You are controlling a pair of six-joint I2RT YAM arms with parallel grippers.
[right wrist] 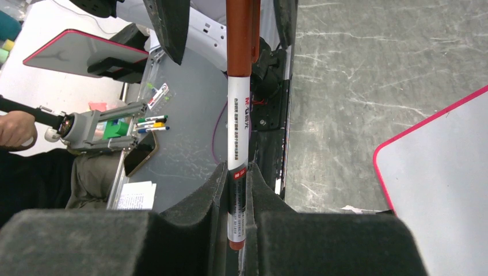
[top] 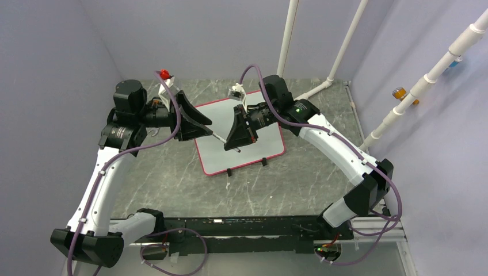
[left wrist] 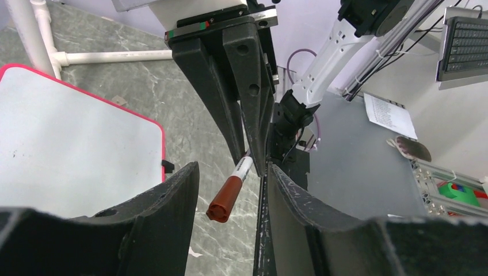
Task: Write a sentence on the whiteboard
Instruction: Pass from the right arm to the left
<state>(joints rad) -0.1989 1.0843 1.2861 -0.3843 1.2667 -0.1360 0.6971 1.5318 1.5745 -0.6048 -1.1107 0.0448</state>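
The rounded rectangular whiteboard point(top: 218, 155), pale grey-white inside a thin red-pink frame, lies flat on the grey marbled tabletop point(top: 172, 190) between the two arms, and no writing shows on it. It looks light, stiff and smooth, so it would likely skid under a pressing tip; light strokes seem wiser than hard ones. Above its near part hangs the white-barrelled marker point(right wrist: 239, 115) with its red-brown cap point(left wrist: 221, 204) on. The pen reads as light, rigid and slick plastic, best held low on the barrel, away from the cap. The right gripper point(right wrist: 237, 172) does just that, its dark padded jaws clamped on the barrel's tail. The left gripper point(left wrist: 233, 172) brackets the cap with a gap showing on both sides, so it grips nothing yet. Pulling the cap straight along the pen's axis should keep the barrel from twisting in the pads.
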